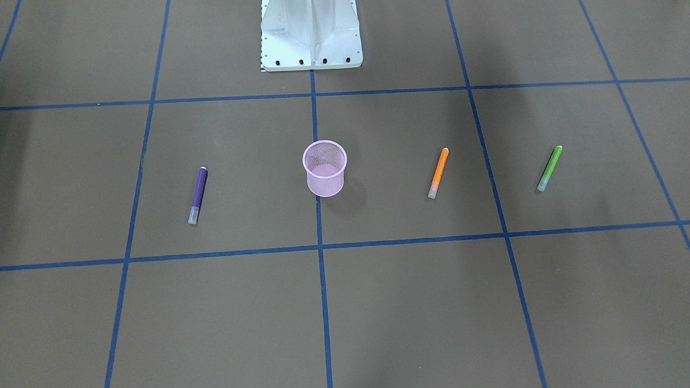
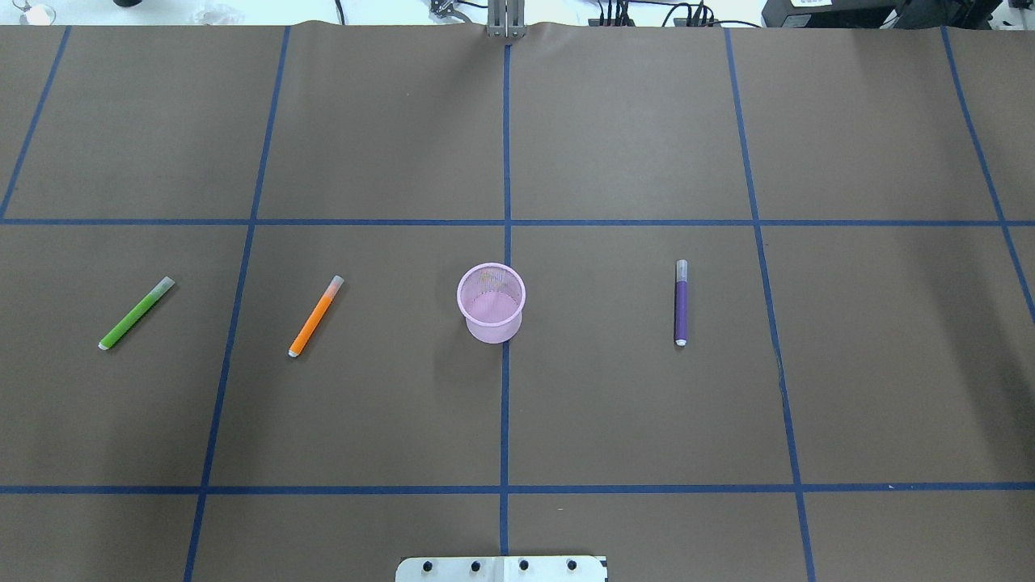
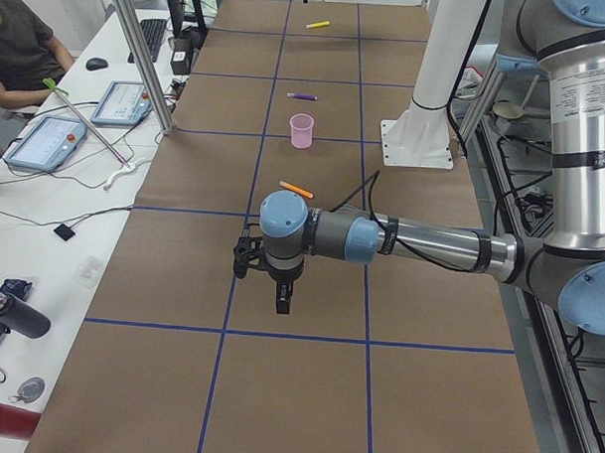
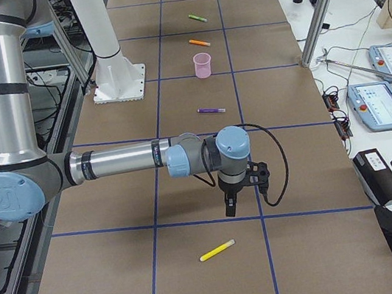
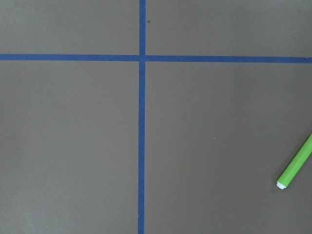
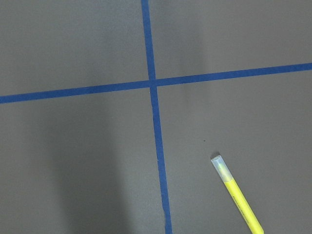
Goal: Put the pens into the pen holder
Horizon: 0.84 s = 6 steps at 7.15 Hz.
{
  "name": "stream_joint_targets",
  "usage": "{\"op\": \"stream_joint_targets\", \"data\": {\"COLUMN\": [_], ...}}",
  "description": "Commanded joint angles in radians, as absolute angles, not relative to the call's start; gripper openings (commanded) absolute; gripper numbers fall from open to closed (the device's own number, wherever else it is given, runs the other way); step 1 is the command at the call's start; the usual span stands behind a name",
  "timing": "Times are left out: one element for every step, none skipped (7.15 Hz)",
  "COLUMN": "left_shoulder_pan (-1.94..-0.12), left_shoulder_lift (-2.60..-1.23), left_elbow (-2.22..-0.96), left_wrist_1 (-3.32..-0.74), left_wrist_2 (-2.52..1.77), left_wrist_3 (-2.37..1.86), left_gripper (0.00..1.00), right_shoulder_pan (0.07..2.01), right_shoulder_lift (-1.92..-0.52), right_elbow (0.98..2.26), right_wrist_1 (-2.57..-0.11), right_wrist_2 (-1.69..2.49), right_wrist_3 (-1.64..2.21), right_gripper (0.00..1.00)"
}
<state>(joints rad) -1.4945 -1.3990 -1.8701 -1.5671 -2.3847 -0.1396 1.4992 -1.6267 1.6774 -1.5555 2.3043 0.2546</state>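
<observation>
— What stands near my pen holder (image 2: 494, 328) at the overhead view's centre?
— Open brown paper (image 2: 614, 404) all round it. The orange pen (image 2: 316, 316) lies well left, the purple pen (image 2: 681, 303) well right, my base plate (image 2: 501, 568) bottom centre.

Overhead looks forward and down from behind the base (image 2: 501, 568); front-facing looks steeply down from opposite, base at top. Both share holder (image 2: 491, 302), purple pen (image 2: 681, 303). Side views look along the table (image 3: 307, 386) from its ends. Wrist cams close above it: left sees green pen (image 5: 295, 169), right yellow pen (image 6: 237, 195).
</observation>
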Motion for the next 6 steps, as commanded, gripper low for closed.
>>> {"op": "stream_joint_targets", "data": {"left_shoulder_pan": [-1.491, -1.491, -1.491, -1.491, -1.491, -1.491], "left_shoulder_lift": [-1.397, -1.394, -1.391, -1.393, -1.393, -1.393], "left_elbow": [-1.882, -1.873, -1.879, -1.881, -1.881, -1.879], "left_wrist_1": [-1.589, -1.595, -1.595, -1.595, -1.597, -1.595], "left_wrist_2": [-2.384, -2.387, -2.387, -2.388, -2.388, -2.388], "left_wrist_3": [-0.14, -0.14, -0.14, -0.15, -0.15, -0.15], "left_gripper": [1.0, 1.0, 1.0, 1.0, 1.0, 1.0], "right_shoulder_pan": [1.499, 1.5, 1.499, 1.5, 1.499, 1.5], "right_shoulder_lift": [-1.632, -1.632, -1.634, -1.644, -1.643, -1.644], "right_elbow": [1.671, 1.667, 1.667, 1.681, 1.68, 1.68], "right_wrist_1": [-1.546, -1.546, -1.548, -1.546, -1.546, -1.546], "right_wrist_2": [2.337, 2.336, 2.339, 2.344, 2.348, 2.355], "right_wrist_3": [0.278, 0.275, 0.275, 0.273, 0.275, 0.273], "right_gripper": [1.0, 1.0, 1.0, 1.0, 1.0, 1.0]}}
